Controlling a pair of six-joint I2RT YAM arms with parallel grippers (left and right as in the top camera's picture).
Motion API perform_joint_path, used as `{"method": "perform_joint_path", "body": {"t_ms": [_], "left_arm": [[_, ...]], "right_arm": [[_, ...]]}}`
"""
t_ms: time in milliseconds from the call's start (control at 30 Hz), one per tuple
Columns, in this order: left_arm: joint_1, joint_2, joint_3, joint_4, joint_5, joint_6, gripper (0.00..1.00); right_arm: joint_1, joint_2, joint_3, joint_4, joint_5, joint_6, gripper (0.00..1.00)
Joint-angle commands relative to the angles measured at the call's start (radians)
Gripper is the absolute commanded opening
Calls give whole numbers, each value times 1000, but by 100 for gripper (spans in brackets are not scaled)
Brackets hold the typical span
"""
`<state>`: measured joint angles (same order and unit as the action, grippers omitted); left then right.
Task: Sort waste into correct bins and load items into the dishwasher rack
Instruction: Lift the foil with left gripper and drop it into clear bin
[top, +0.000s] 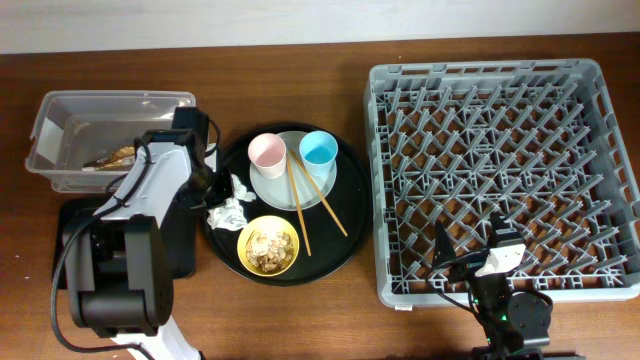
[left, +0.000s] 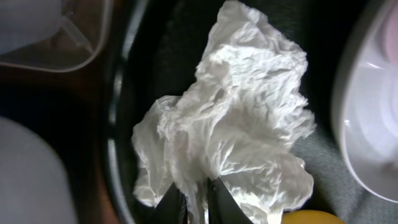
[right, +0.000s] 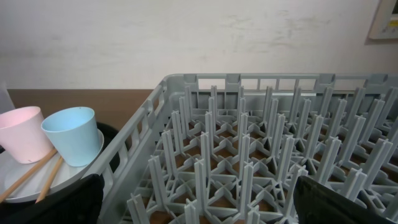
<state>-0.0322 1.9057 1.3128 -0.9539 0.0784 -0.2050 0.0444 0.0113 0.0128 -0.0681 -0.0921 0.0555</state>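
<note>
My left gripper (left: 198, 202) is shut on the crumpled white napkin (left: 230, 118), which lies on the round black tray (top: 335, 240) at its left side (top: 229, 208). The yellow bowl (top: 268, 246) holds brownish food scraps. The pink cup (top: 267, 153) and light blue cup (top: 319, 150) stand on the grey-green plate (top: 312, 188), with the chopsticks (top: 318, 205) across it. The clear box (top: 60, 130) holds a gold-brown wrapper (top: 115, 157). The flat black tray (top: 185, 250) lies under my left arm. My right gripper (right: 199, 205) is open over the rack's (top: 600, 180) front-left part.
The grey rack (right: 249, 155) fills the right half of the table. The pink cup (right: 22, 134) and blue cup (right: 71, 134) show left of it in the right wrist view. My left arm's base stands at the front left.
</note>
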Motion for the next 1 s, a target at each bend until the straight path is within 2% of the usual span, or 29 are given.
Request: {"method": "perform_joint_path", "body": {"t_ms": [0,33,67,267,467,633,733,967], "left_arm": [[2,-19,8,-5,8,14,19],[2,-19,8,-5,8,18,24],[2,-19,8,-5,8,20,33],[-5,-19,8,-6,8,20,48],[-53,-19,2,-1,-1,20,49],[-94,-19,2,-1,-75,15,50],[-110,-19,0,5,-87,12,53],[-116,-19,-92,120,-85,4,53]], "right_arm": [[-6,-6,-7,-3,-2,2,98],[-6,-6,-7,-3,-2,2,98],[-6,-6,-7,-3,-2,2,99],[-6,-6,-7,-3,-2,2,98],[-6,-6,-7,-3,-2,2,98],[-6,-6,-7,-3,-2,2,98],[-6,-6,-7,-3,-2,2,98],[-6,-6,-7,-3,-2,2,99]]}}
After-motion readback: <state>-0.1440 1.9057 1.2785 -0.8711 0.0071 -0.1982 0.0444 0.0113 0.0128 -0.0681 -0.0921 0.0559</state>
